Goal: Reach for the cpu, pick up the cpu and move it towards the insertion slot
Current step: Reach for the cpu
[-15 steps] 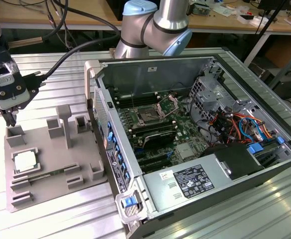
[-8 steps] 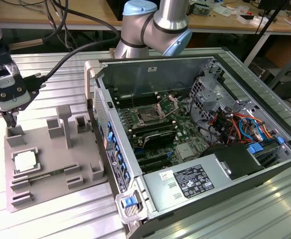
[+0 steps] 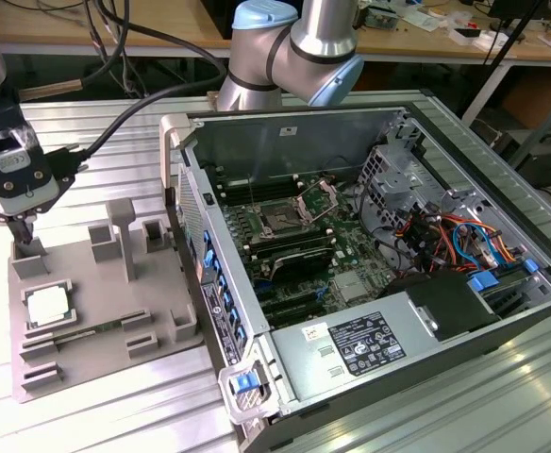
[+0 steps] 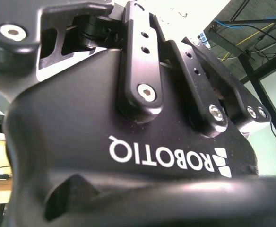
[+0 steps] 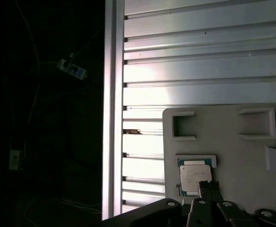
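The cpu (image 3: 48,304) is a small cream-white square chip lying flat in a recess of the grey fixture (image 3: 96,311), at the exterior view's left. My gripper (image 3: 27,242) hangs over the fixture's far corner, just beyond the cpu and apart from it. Its fingers are drawn together into one narrow dark tip with nothing between them. In the first wrist view the gripper (image 5: 209,189) overlaps the near corner of the cpu (image 5: 192,174). The insertion slot (image 3: 280,219) sits on the motherboard inside the open computer case, its silver bracket (image 3: 319,198) raised.
The open computer case (image 3: 370,255) fills the middle and the exterior view's right, with a tall side wall (image 3: 200,255) between fixture and motherboard. Upright posts (image 3: 122,236) and small blocks stand on the fixture. A ribbed metal tabletop (image 5: 199,56) lies around it, and its edge (image 5: 113,109) borders darkness.
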Robot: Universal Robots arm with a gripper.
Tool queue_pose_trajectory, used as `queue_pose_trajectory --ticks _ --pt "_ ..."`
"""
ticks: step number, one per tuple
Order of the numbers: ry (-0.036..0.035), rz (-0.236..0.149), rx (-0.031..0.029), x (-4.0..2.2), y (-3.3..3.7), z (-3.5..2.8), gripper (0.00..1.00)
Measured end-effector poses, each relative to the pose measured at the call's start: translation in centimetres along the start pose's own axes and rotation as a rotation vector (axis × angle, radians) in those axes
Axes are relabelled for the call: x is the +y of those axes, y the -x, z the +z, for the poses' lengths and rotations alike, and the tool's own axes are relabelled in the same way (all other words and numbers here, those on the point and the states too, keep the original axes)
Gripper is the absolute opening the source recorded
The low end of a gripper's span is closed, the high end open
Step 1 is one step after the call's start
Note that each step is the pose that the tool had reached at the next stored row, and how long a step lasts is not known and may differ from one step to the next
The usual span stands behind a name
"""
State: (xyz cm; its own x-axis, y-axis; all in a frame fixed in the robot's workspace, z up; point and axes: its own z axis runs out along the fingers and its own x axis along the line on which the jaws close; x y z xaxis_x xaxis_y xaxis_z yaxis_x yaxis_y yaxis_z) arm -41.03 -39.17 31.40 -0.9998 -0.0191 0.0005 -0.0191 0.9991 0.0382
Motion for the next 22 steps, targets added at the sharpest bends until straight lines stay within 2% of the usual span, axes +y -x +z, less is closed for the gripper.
queue_pose_trajectory --ticks 14,16,22 --pt "0.0000 0.000 0.0000 -0.01 0.00 0.20 0.11" --pt "0.0000 0.000 0.0000 -0.06 0.00 0.83 0.11" --pt "0.0000 0.000 0.0000 -0.06 0.00 1.06 0.11"
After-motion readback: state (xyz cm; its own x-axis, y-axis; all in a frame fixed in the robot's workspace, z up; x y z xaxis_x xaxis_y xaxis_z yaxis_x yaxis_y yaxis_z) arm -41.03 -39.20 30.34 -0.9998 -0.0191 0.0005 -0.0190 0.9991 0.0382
